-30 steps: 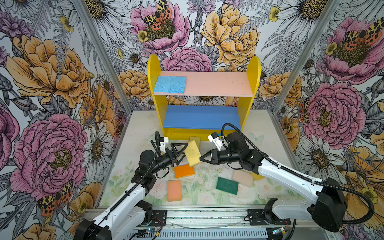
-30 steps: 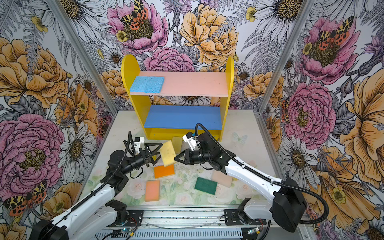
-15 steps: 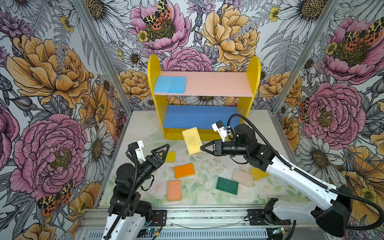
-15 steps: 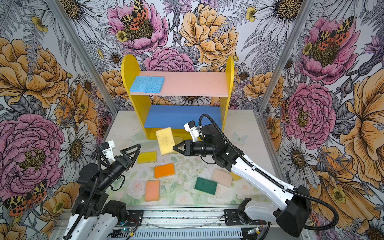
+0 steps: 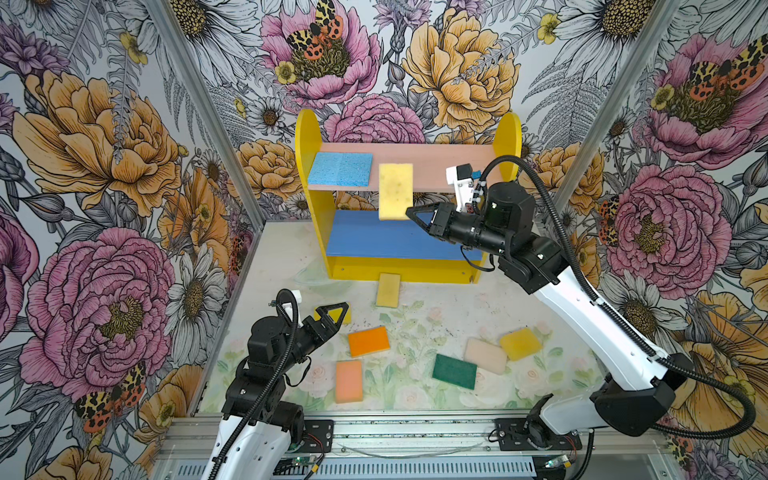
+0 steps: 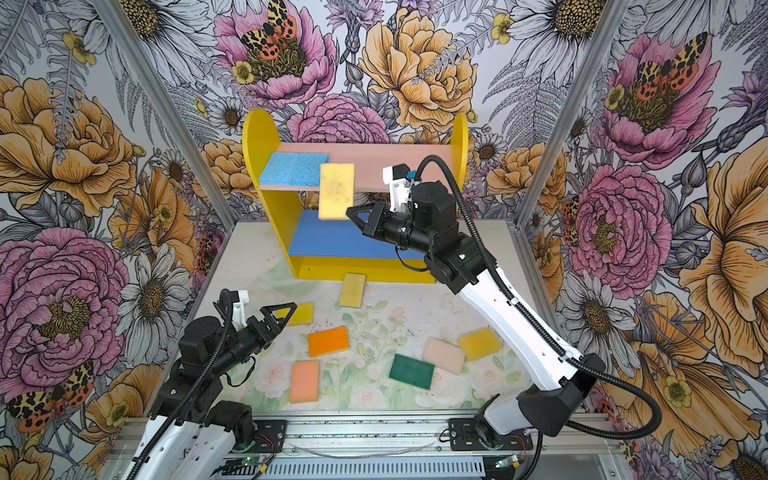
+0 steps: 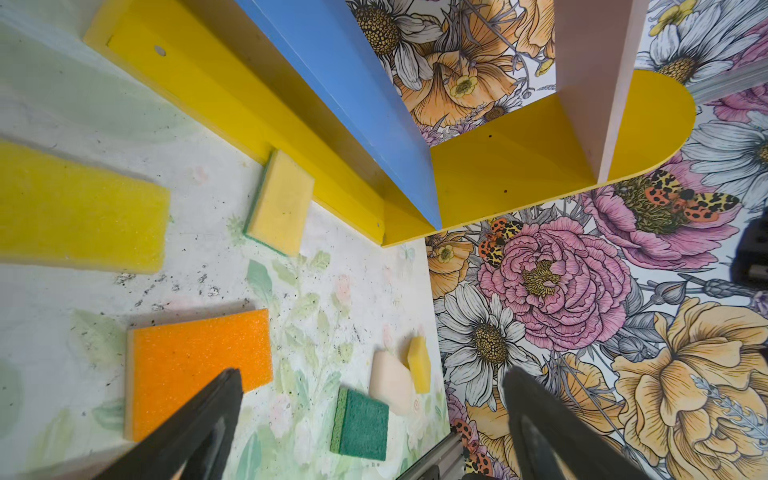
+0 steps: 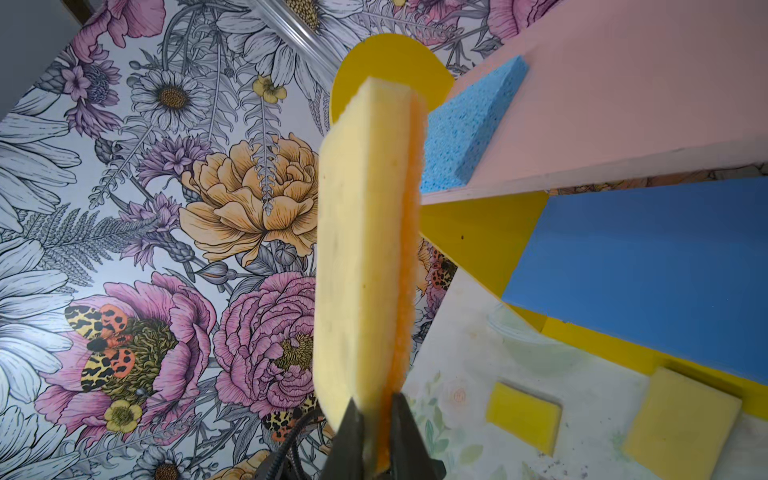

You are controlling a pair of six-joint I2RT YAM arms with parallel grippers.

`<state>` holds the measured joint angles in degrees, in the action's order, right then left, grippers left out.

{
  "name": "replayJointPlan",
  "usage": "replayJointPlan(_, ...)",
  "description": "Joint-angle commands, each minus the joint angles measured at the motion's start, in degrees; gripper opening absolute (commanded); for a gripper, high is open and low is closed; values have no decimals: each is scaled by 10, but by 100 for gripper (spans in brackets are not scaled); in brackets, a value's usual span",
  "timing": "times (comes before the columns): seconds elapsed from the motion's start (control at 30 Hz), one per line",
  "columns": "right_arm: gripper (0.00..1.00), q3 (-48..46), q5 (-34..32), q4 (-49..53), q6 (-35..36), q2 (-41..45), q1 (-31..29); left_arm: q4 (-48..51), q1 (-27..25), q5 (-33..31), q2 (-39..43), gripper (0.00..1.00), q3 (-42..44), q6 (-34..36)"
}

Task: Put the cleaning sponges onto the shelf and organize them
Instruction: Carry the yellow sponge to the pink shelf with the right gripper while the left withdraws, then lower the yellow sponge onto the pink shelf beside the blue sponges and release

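My right gripper (image 5: 409, 212) (image 8: 376, 409) is shut on the lower end of a yellow sponge (image 5: 395, 191) (image 8: 365, 249). It holds the sponge upright in front of the shelf (image 5: 307, 137), level with the pink upper board (image 5: 432, 166). A light blue sponge (image 5: 340, 168) lies at that board's left end. My left gripper (image 5: 332, 313) (image 7: 370, 415) hangs open and empty low over the table's front left. On the table lie an orange sponge (image 5: 368, 340), a peach one (image 5: 349, 381), a dark green one (image 5: 454, 371), a cream one (image 5: 485, 355) and yellow ones (image 5: 520, 343) (image 5: 388, 289) (image 6: 301, 313).
The blue lower board (image 5: 395, 239) is bare. Flowered walls close in the table at the back and both sides. A metal rail (image 5: 395, 428) runs along the front edge under both arm bases.
My right gripper has carried the yellow sponge up and back, from low over the table to the shelf's upper board. The left arm has drawn back toward the front left, still open.
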<state>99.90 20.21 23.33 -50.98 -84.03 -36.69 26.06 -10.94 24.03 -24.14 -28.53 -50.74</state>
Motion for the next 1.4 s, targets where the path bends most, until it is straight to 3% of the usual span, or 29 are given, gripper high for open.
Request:
replayJointPlan(0.0, 13, 61, -41, 28, 7, -43, 10, 27, 6, 21, -9, 99, -18, 44)
replayJointPlan(0.53, 13, 424, -55, 141, 33, -304, 38, 28, 46, 81, -45, 99, -14, 81)
replayJointPlan(1.2, 14, 451, -59, 142, 17, -365, 63, 20, 71, 104, -56, 99, -10, 82)
replayJointPlan(1.3, 17, 459, -52, 142, 12, -374, 65, 19, 74, 103, -58, 99, -9, 82)
replayJointPlan(1.37, 24, 459, -49, 142, 9, -378, 66, 19, 76, 104, -60, 99, -9, 82)
